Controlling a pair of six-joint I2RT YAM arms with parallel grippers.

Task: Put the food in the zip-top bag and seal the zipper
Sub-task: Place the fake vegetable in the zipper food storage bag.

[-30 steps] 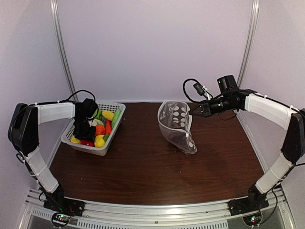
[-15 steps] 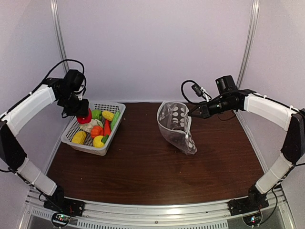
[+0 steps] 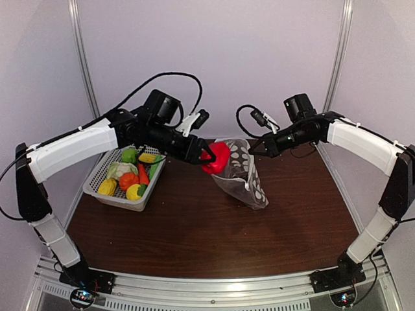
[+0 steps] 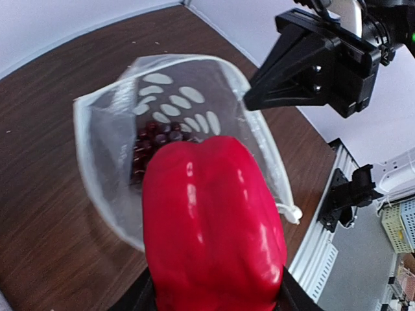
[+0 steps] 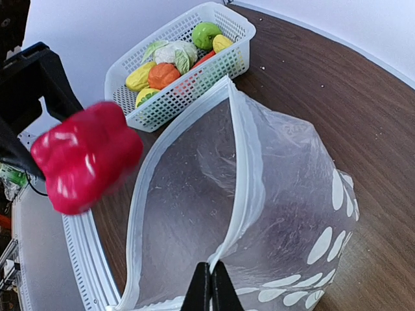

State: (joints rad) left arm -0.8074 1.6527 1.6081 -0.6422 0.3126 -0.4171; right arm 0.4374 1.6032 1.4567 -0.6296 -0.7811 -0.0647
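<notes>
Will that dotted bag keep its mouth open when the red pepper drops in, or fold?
Probably floppy: the zip-top bag is thin wrinkled film, its body sagging onto the table. The mouth likely gapes only because the right gripper pinches its rim. The red pepper looks smooth and glossy, so it should slide in.

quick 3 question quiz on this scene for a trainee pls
1. True or false: the red pepper rests at the bottom of the zip-top bag.
2. What does the right claw grip? A a spoon; B the bag's rim; C nothing.
3. Which claw carries the pepper?

Key: 1 false, it is held just outside the open mouth; 2 B; 3 the left claw.
</notes>
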